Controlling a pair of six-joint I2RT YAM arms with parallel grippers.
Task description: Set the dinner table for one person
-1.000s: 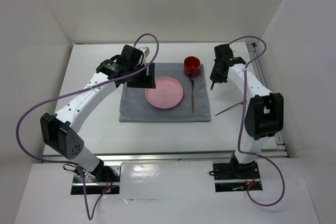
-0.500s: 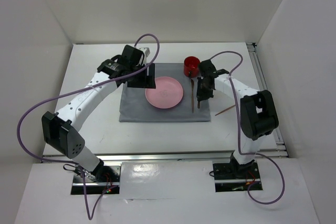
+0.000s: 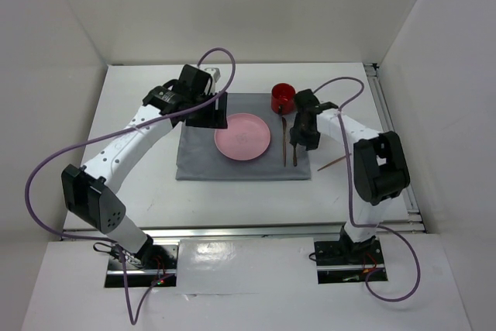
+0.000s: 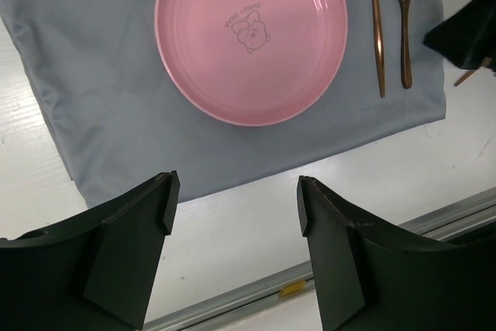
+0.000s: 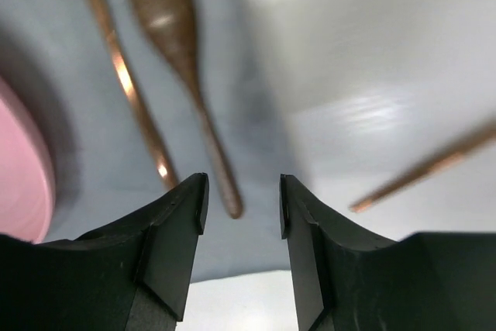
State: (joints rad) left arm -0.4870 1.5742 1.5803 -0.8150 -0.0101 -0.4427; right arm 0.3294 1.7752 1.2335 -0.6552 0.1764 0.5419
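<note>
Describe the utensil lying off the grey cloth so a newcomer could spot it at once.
Find the grey cloth in the middle of the white table and look just past its right edge. A thin copper-coloured utensil lies there on bare tabletop. Unlike the spoon and slim utensil beside the pink plate, it is off the cloth and slanted.

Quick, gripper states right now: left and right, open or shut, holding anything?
Left gripper: open, holding nothing.
Right gripper: open, holding nothing; the wooden spoon lies on the grey cloth below it.
</note>
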